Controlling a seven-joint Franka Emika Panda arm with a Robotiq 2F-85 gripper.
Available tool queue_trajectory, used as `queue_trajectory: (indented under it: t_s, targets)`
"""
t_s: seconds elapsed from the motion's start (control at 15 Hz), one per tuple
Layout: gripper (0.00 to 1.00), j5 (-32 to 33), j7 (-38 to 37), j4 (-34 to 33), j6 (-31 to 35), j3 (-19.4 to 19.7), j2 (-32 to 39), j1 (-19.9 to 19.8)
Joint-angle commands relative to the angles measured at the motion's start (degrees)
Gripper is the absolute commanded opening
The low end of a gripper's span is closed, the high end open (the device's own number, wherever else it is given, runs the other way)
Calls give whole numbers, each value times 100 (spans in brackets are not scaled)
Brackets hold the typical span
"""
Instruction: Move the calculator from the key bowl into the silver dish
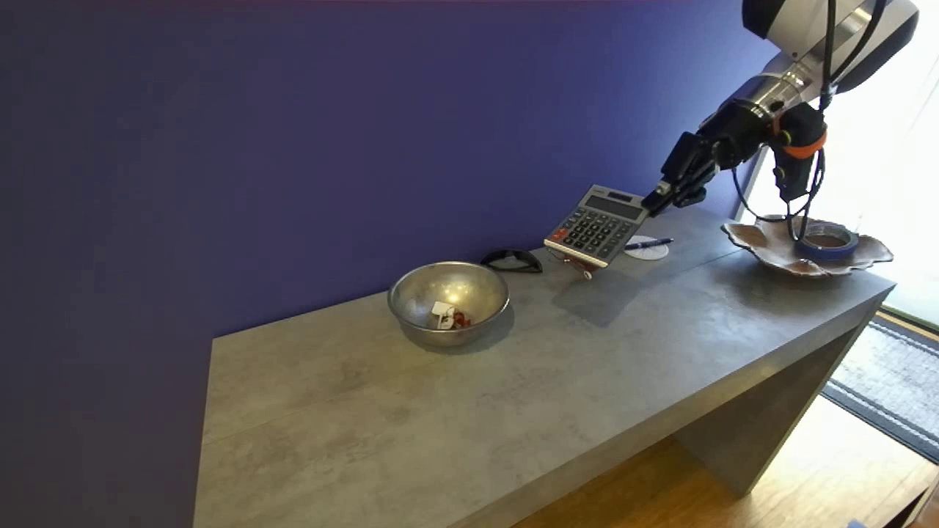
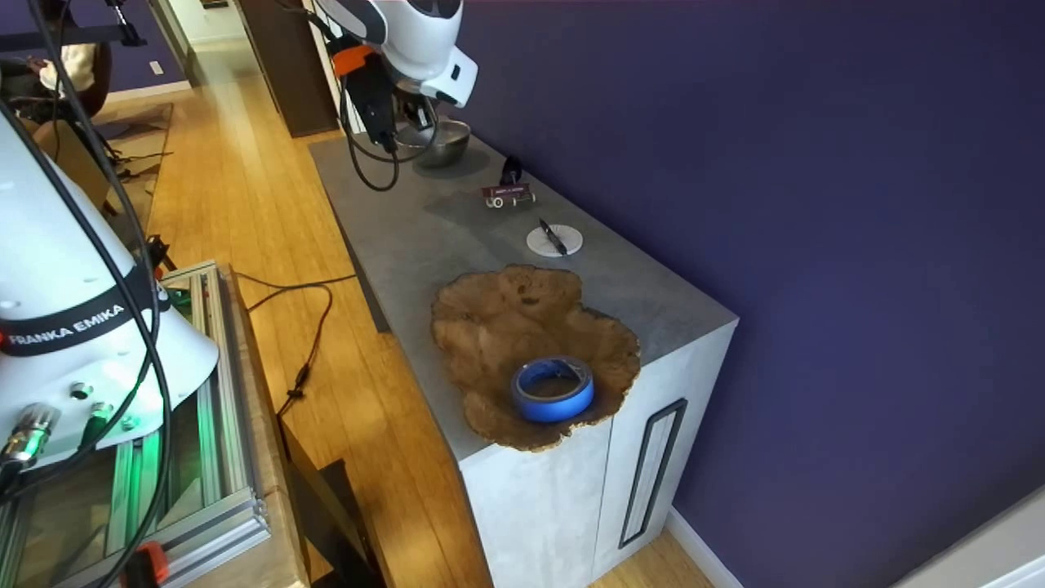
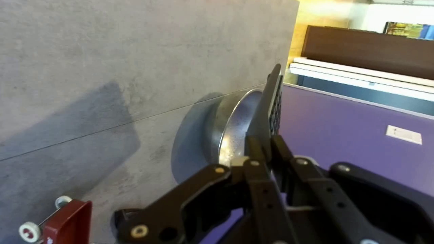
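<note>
The gripper (image 3: 267, 145) is closed tight on a corner of the calculator (image 1: 596, 226) — holding it tilted, keys up, above the desk (image 1: 352, 411), between the silver dish (image 1: 478, 286) and the key bowl (image 2: 486, 327). Small white and red things (image 1: 443, 309) lie in the silver dish; a roll of blue tape (image 2: 553, 408) sits in the key bowl. A pen (image 2: 553, 238) rests on a round coaster (image 2: 573, 237) — near it, a toy wagon (image 2: 506, 192).
</note>
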State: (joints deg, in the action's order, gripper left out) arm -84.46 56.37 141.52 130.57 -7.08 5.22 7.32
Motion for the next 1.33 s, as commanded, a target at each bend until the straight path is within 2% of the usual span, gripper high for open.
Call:
queue_trajectory:
  t_s: [0.0, 0.13, 0.2, 0.4, 0.6, 0.87, 1.27]
  targets:
    - [13, -74, -40, -39, 103, -57, 37, 100]
    - [13, -89, -81, -76, 168, -101, 90, 158]
    - [3, -732, 165, -66, 389, -99, 91, 130]
    - [3, -2070, 654, -410, 727, -227, 365, 289]
    - [3, -2755, 995, -882, 1431, -382, 878, 649]
    - [3, -3101, 1317, -1513, 2275, -481, 1577, 1295]
    - [3, -3499, 1544, -2501, 2684, -440, 2106, 1685]
